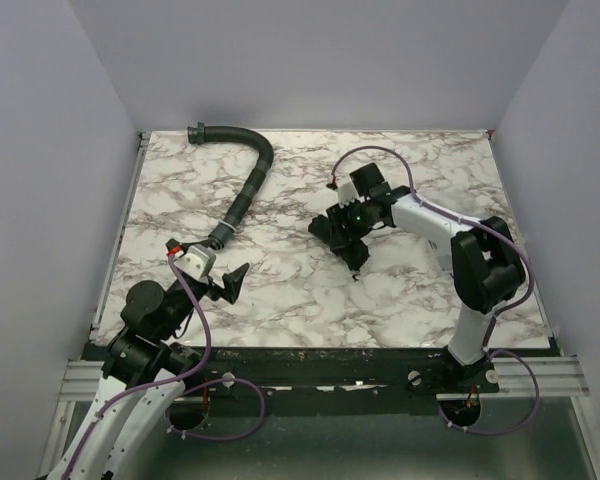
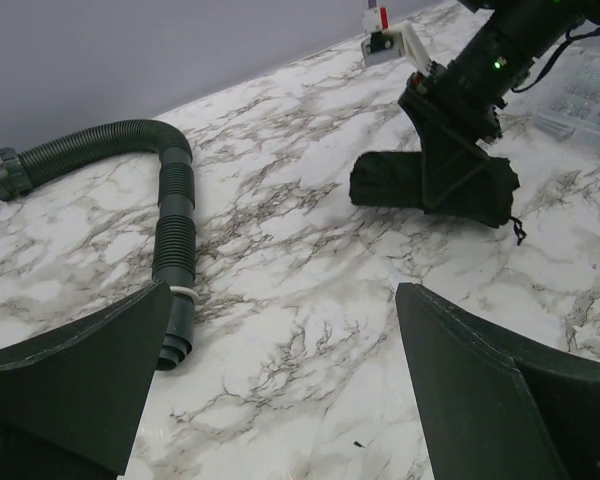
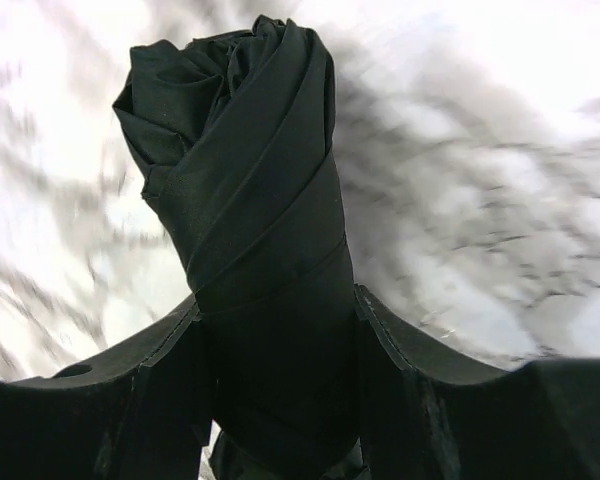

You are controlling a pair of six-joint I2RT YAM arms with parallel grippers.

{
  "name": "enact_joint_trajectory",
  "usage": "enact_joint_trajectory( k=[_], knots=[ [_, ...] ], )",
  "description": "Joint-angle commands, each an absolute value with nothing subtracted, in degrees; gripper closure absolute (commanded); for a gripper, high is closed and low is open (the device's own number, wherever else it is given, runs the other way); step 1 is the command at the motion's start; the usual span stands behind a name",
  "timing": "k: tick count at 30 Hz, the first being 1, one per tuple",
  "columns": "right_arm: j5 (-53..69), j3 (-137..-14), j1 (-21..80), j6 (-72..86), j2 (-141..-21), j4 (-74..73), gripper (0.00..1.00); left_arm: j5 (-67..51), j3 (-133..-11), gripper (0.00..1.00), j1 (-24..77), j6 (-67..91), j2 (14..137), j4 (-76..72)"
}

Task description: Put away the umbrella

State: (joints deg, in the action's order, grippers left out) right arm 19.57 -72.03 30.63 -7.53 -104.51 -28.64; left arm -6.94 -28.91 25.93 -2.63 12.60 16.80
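Note:
The umbrella [image 1: 325,228] is a short black folded bundle lying on the marble table [image 1: 310,290], right of centre. My right gripper [image 1: 348,238] comes down on it from the right. In the right wrist view both fingers press the sides of the umbrella [image 3: 250,180], whose wrapped end sticks out beyond the right gripper [image 3: 277,300]. From the left wrist camera the umbrella [image 2: 385,182] shows under the right gripper [image 2: 450,185]. My left gripper [image 1: 230,283] stands open near the front left, with only bare table between the fingers of the left gripper [image 2: 284,290].
A black ribbed curved hose [image 1: 245,190] runs from the back left toward the left gripper, its near end [image 2: 175,330] beside the left finger. A clear plastic box [image 2: 580,95] sits beyond the right arm. Grey walls enclose the table on three sides.

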Motion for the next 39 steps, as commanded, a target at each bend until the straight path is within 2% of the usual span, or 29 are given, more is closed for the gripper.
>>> enact_joint_trajectory(
  k=[1, 6, 13, 14, 16, 19, 22, 27, 30, 33, 35, 39],
  knots=[
    [22.1, -77.2, 27.2, 14.9, -107.2, -21.7, 0.72, -4.9, -28.4, 0.02, 25.7, -3.8, 12.0, 15.9],
    [15.4, -80.5, 26.8, 30.4, -109.4, -18.5, 0.65, -4.4, -28.1, 0.02, 25.7, -4.3, 12.2, 15.7],
    [12.0, -80.7, 25.1, 35.0, -113.8, -17.7, 0.60, -4.0, -27.7, 0.02, 25.6, -4.7, 12.6, 15.4],
    [12.0, -80.5, 25.1, 34.7, -114.4, -17.6, 0.56, -4.0, -27.7, 0.02, 25.6, -4.7, 12.7, 15.3],
    [13.5, -80.2, 25.0, 33.0, -114.7, -16.7, 0.43, -4.0, -27.7, 0.02, 25.6, -4.7, 12.7, 15.3],
    [15.9, -80.2, 25.1, 30.3, -112.5, -16.3, 0.16, -3.9, -27.7, 0.02, 25.6, -4.7, 12.4, 15.4],
    [13.5, -78.3, 25.0, 27.4, -107.1, -16.0, 0.00, -4.2, -27.9, 0.02, 25.6, -4.6, 12.2, 15.5],
    [10.8, -71.0, 24.4, 14.7, -94.4, -14.3, 0.00, -4.1, -28.4, 0.02, 25.6, -2.5, 12.0, 15.9],
    [15.4, -65.0, 20.7, 8.9, -84.5, -14.2, 0.00, -4.1, -29.9, 0.02, 25.4, 0.4, 13.8, 17.1],
    [25.8, -58.9, 13.0, 8.9, -74.8, -12.2, 0.00, -6.9, -31.8, 0.02, 23.6, 4.5, 17.0, 18.0],
    [27.7, -55.3, 8.6, 11.4, -67.8, -10.1, 0.00, -10.7, -33.3, 0.02, 20.2, 7.6, 20.3, 18.4],
    [22.8, -52.0, 5.8, 11.4, -58.0, -11.1, 0.00, -21.7, -34.8, 0.02, 10.4, 17.3, 26.9, 16.1]
  ],
)
